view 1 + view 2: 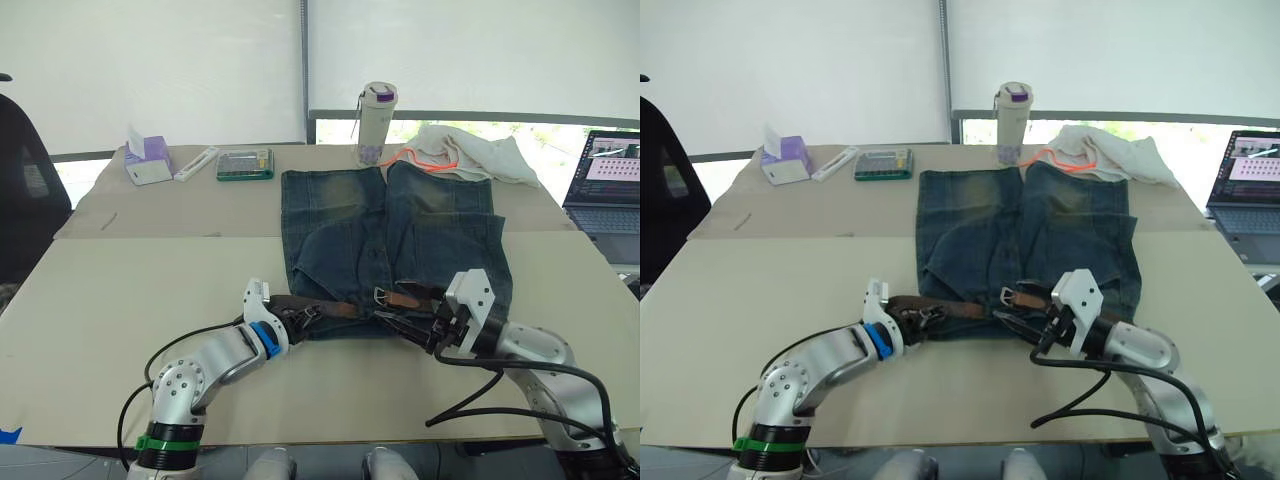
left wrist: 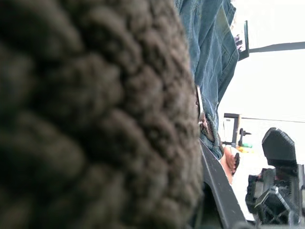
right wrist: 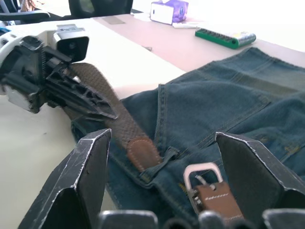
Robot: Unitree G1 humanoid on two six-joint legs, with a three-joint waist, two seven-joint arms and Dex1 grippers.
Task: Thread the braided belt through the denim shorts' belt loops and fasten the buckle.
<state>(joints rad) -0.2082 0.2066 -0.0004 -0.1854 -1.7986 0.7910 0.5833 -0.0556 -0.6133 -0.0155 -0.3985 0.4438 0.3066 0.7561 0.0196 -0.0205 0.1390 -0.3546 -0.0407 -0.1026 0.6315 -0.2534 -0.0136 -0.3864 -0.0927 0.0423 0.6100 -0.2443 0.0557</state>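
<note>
Fingers of our right gripper [image 3: 162, 179] stand spread wide over the buckle [image 3: 204, 177], holding nothing. Our left gripper [image 3: 78, 98] pinches the braided belt [image 3: 121, 126] near its leather tip, at the waistband of the denim shorts [image 1: 395, 245], which lie flat on the table [image 1: 120, 290].

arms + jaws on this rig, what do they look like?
Silver-grey jointed arms. The left arm has a blue wrist band and a green ring near its base; the right arm carries a white wrist block. Loose black cables run along both. Jaws are black, wedge-shaped.
</note>
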